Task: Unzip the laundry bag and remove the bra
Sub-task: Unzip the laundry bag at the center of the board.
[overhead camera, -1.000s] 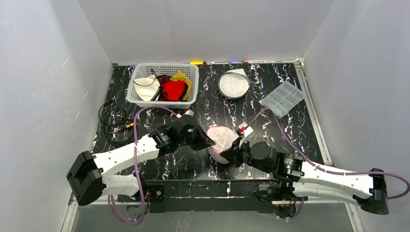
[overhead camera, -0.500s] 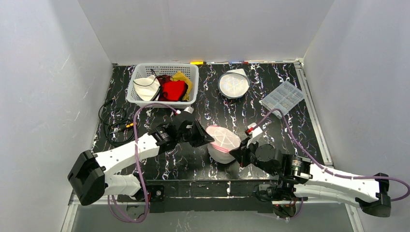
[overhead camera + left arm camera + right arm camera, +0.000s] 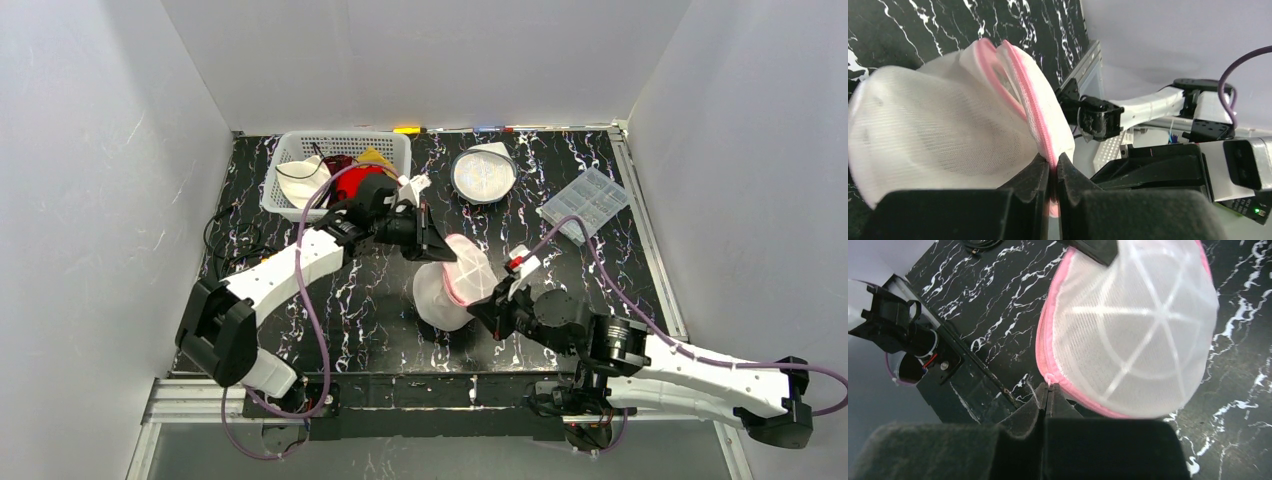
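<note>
At desk (image 3: pixel 380 300) centre the bag (image 3: pixel 452 285) is stretched between both arms. Since a second ago the left pincer (image 3: pixel 1053 176), clenched on the pink zip edge, has drawn away toward 12 o'clock and tilted the bag up. The right pincer (image 3: pixel 1048 391) stays clenched on the small tab at the zip. I judge the zip is opening, as its pink edges look parted. The bra is not visible, presumably still inside. The basket (image 3: pixel 340 137) lies just behind the left arm, so little room remains there. More room lies toward 12 o'clock, between basket and dish (image 3: pixel 482 172).
</note>
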Motion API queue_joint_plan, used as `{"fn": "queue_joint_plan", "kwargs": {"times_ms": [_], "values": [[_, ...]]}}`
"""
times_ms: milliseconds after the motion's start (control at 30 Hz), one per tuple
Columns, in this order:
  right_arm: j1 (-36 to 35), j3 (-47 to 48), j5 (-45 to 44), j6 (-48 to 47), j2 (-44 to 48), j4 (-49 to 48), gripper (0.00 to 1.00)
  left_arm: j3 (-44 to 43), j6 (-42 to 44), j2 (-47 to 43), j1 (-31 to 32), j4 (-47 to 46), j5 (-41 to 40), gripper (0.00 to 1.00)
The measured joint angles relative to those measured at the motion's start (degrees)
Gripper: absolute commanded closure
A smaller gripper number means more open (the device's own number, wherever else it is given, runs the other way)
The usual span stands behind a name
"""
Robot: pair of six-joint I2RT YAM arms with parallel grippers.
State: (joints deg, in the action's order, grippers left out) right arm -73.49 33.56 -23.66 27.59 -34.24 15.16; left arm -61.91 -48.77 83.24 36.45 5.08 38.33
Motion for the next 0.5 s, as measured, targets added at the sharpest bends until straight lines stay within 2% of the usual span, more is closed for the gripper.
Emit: {"fn": "queue_joint_plan", "kwargs": {"times_ms": [33, 67, 167, 267, 500], "values": [[0.0, -0.1, 0.7, 0.0, -0.9, -0.7, 0.99, -0.1, 1.0, 0.7, 0.0, -0.7, 1.5, 0.93], [0.0, -0.3, 1.2, 0.1, -1.4, -1.4, 0.99, 0.0, 1.8, 1.6, 0.0, -0.9, 2.6, 0.86], [0.0, -1.5, 2.6, 0.6, -3.7, -4.2, 0.99, 2.0, 3.0, 4.6, 0.0, -2.6, 3.5, 0.6], [0.0, -2.4, 3.3, 1.0, -5.2, -5.8, 0.99, 6.2, 2.6, 5.4, -0.1, -2.7, 2.3, 0.42], [0.0, -2.7, 3.5, 2.1, -5.6, -7.7, 0.99, 10.0, 1.1, -2.1, -0.4, 6.0, -7.1, 0.25]]}}
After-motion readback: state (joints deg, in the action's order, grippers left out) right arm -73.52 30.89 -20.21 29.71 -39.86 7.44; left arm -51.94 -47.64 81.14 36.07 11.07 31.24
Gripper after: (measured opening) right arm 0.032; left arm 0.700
